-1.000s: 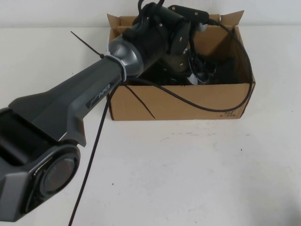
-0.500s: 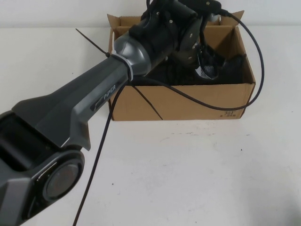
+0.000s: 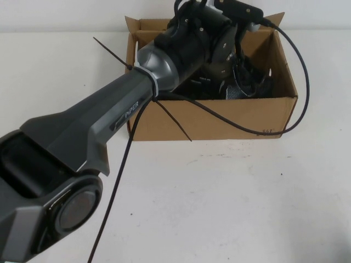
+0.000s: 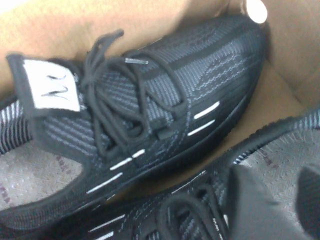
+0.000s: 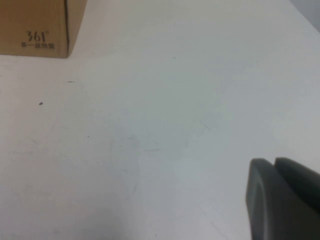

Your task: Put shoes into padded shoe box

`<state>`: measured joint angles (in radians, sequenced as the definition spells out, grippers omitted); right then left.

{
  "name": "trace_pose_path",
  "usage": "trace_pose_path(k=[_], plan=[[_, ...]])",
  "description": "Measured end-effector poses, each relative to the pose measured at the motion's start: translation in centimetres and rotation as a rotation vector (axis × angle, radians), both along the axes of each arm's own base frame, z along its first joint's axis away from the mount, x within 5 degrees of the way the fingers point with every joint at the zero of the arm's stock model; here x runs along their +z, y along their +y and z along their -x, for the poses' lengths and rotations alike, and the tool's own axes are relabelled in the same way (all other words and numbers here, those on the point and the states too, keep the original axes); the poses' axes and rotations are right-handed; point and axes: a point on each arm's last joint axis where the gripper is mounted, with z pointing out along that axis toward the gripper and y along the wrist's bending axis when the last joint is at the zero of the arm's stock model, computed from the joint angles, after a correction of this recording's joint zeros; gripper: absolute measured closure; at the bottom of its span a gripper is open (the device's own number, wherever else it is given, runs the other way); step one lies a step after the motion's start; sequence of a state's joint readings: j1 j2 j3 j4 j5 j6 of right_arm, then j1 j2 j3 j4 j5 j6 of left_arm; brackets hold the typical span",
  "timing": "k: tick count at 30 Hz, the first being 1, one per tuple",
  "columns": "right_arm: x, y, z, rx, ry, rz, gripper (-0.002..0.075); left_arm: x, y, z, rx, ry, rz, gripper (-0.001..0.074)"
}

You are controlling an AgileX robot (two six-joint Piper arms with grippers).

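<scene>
Inside box (image 3: 214,118): 2 shoes (image 4: 150,105) side by side. L gripper (image 4: 280,205) above them, jaws can't tell. R gripper (image 5: 282,200) over table (image 5: 150,125), fingers together.

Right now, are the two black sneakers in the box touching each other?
Cannot tell. In the left wrist view the laced sneaker and the second sneaker lie side by side, with cardboard showing between them in places; elsewhere dark shadow hides any contact.

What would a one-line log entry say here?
left gripper: over shoes inside shoe box | right gripper: parked above table, fingers shut
</scene>
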<state>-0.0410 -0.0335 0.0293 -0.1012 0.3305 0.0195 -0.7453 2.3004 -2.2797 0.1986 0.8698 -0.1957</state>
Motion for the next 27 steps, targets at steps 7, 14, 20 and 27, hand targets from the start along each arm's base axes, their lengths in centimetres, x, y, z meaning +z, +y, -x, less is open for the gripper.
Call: trace_pose_path(k=[7,14,20,27], plan=[[0.0,0.0,0.0,0.0,0.0,0.0,0.0733,0.3,0.1,0.1,0.002,0.003,0.001,0.0288],[0.0,0.0,0.0,0.0,0.0,0.0,0.0733,3.9,1.7,1.7,0.024,0.028,-0.018,0.0342],[0.0,0.0,0.0,0.0,0.0,0.0,0.0733,8.2,4.6,3.9,0.046,-0.022,-0.053,0.0662],[0.0,0.0,0.0,0.0,0.0,0.0,0.0733,7.0,10.5,6.5,0.083,0.015,-0.106,0.0734]])
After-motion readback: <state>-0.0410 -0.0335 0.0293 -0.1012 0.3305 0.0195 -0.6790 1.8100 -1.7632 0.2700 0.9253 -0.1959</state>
